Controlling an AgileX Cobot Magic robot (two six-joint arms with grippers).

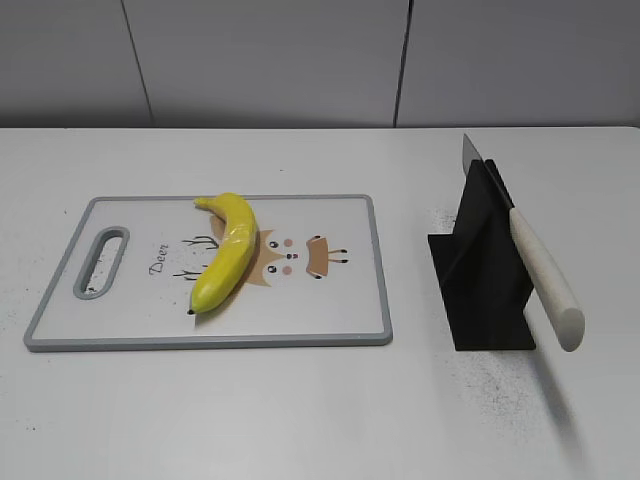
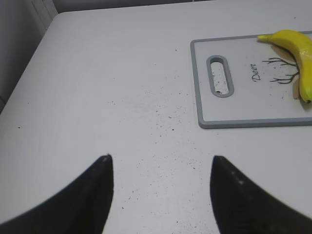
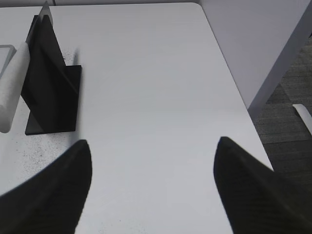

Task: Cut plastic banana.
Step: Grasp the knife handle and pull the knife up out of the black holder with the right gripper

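Observation:
The plastic banana (image 1: 228,252) is glossy yellow and curved. It lies across the middle of a white, grey-rimmed cutting board (image 1: 372,270); its upper part shows in the left wrist view (image 2: 295,46). A knife with a cream handle (image 1: 545,278) rests in a black stand (image 1: 482,270) right of the board, also in the right wrist view (image 3: 46,80). My left gripper (image 2: 161,161) is open and empty over bare table on the near side of the board (image 2: 202,87). My right gripper (image 3: 153,144) is open and empty, right of the stand. Neither gripper shows in the exterior view.
The white table (image 1: 300,410) carries dark specks near the stand and the board. The table's right edge (image 3: 229,73) drops to a grey floor, with a white wall panel close by. The board has a handle slot (image 2: 219,75) at its left end.

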